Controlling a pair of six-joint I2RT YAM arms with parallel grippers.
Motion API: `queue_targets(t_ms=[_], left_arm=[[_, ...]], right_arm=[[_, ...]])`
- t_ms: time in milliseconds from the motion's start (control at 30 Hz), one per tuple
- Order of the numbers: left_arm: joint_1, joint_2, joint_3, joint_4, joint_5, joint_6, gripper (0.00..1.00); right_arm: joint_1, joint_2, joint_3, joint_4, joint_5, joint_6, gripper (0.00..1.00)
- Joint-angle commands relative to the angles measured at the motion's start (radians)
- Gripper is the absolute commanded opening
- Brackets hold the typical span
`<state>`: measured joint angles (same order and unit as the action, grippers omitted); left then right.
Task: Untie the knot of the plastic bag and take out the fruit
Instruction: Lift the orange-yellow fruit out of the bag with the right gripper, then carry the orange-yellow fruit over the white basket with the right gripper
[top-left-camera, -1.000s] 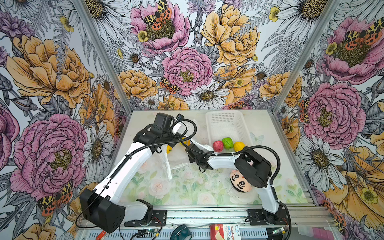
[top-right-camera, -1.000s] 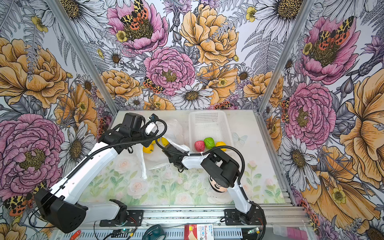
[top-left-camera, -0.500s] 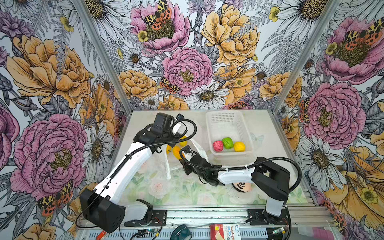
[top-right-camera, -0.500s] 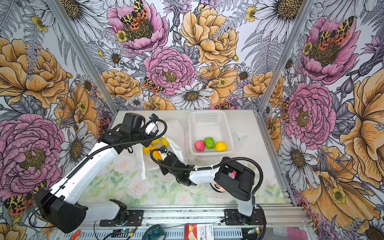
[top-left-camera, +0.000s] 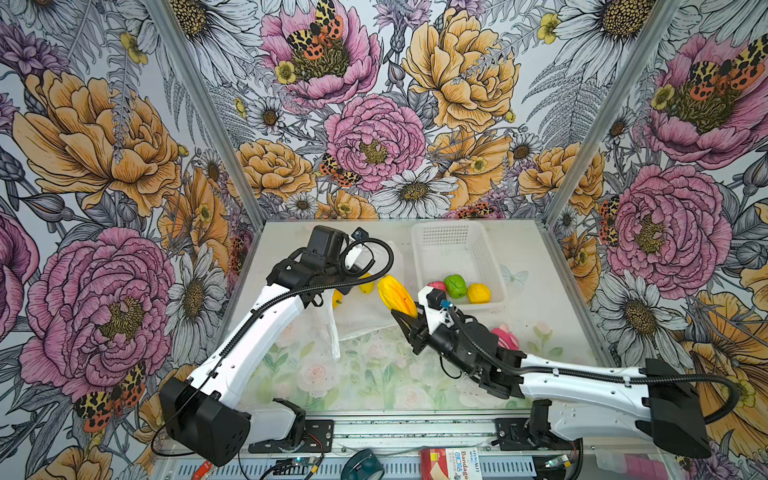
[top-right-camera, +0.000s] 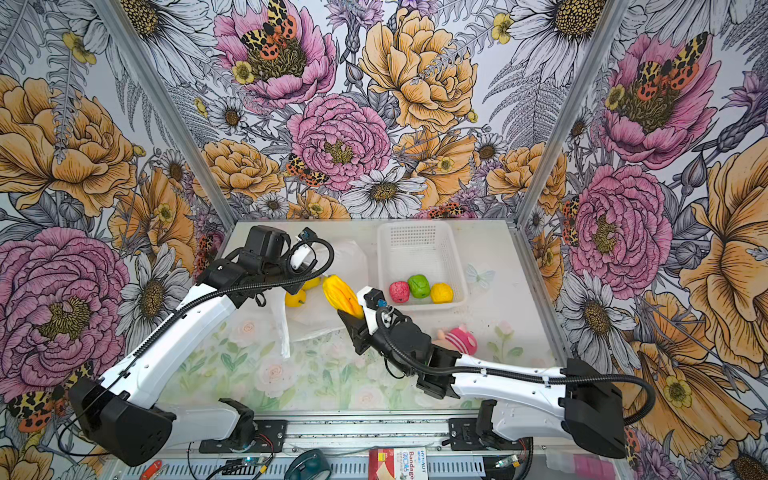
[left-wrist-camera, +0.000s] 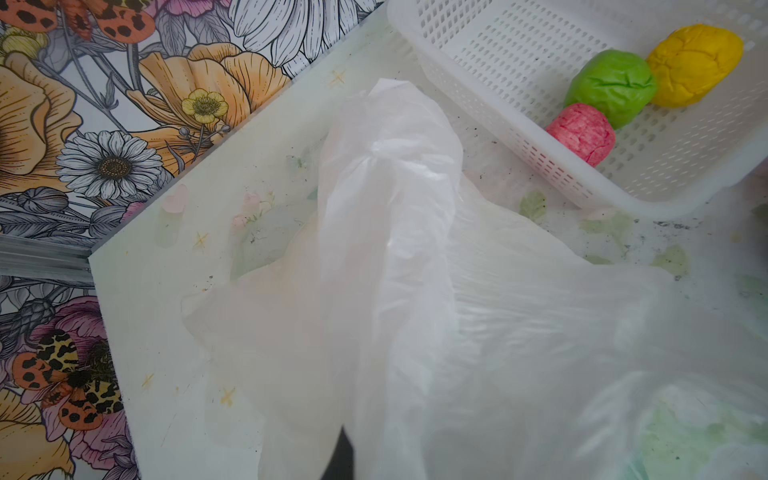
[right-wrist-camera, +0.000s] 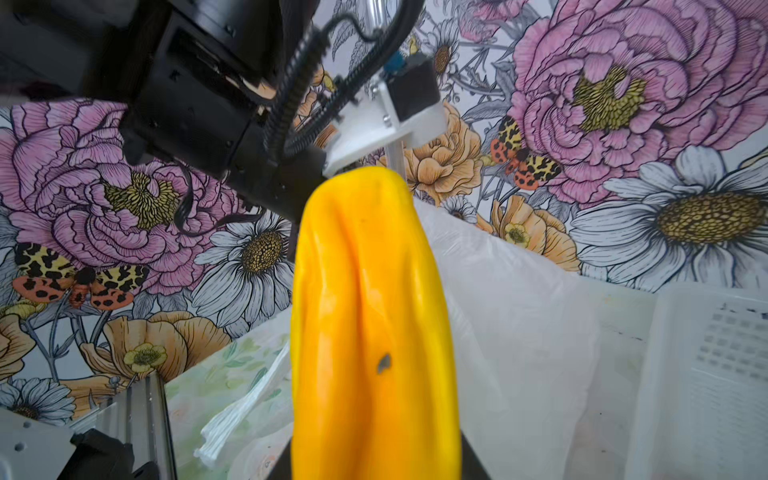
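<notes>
We see the right gripper (top-left-camera: 406, 320) clamped on the near end of a long yellow-orange fruit (top-left-camera: 395, 294), holding it off the table just left of the near corner of the white basket (top-left-camera: 451, 240). In both top views the fruit's long axis runs from the jaws up and away toward the back left, and its free rounded end points at the left arm's wrist. In the right wrist view the fruit stands straight out along the gripper's own line. The left gripper (left-wrist-camera: 345, 451) is closed, pinching the film of the plastic bag (top-left-camera: 365, 320), which rises from the table to it. The bag lies between the two arms, left of the basket, with two small yellow fruits (top-right-camera: 296, 298) at its left side under the left arm. A pink-red fruit (top-left-camera: 436, 286), a green fruit (top-left-camera: 456, 286) and a yellow fruit (top-left-camera: 478, 293) sit together against the basket's near wall. Compared with half a second ago, the right gripper and its fruit have risen well up from the table. The right arm now is raised higher and more stretched out, covering the face of the doll (top-left-camera: 505, 336) and leaving its pink striped body showing. The left arm, the bag and the three fruits in the basket are as they were.
</notes>
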<state>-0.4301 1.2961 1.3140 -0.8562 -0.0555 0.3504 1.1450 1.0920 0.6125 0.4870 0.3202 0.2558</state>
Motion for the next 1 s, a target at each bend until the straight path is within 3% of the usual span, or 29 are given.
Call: queue_targets(t_ms=[0, 200, 400, 633, 967], left_arm=[[-0.008, 0.004, -0.011, 0.016, -0.007, 0.018, 0.0], [-0.008, 0.004, -0.012, 0.017, -0.008, 0.018, 0.0], [-0.009, 0.004, -0.013, 0.016, -0.01, 0.018, 0.0], [-0.009, 0.003, -0.013, 0.016, -0.011, 0.018, 0.0], [-0.008, 0.002, -0.012, 0.017, -0.009, 0.019, 0.0]], right_arm=[[0.0, -0.124, -0.048, -0.047, 0.109, -0.047, 0.28], [-0.034, -0.319, -0.132, -0.079, 0.277, -0.098, 0.29], [-0.179, -0.373, -0.151, -0.154, 0.277, -0.027, 0.3], [-0.345, -0.223, -0.08, -0.25, 0.21, 0.102, 0.28], [-0.582, 0.068, 0.077, -0.396, -0.033, 0.257, 0.25]])
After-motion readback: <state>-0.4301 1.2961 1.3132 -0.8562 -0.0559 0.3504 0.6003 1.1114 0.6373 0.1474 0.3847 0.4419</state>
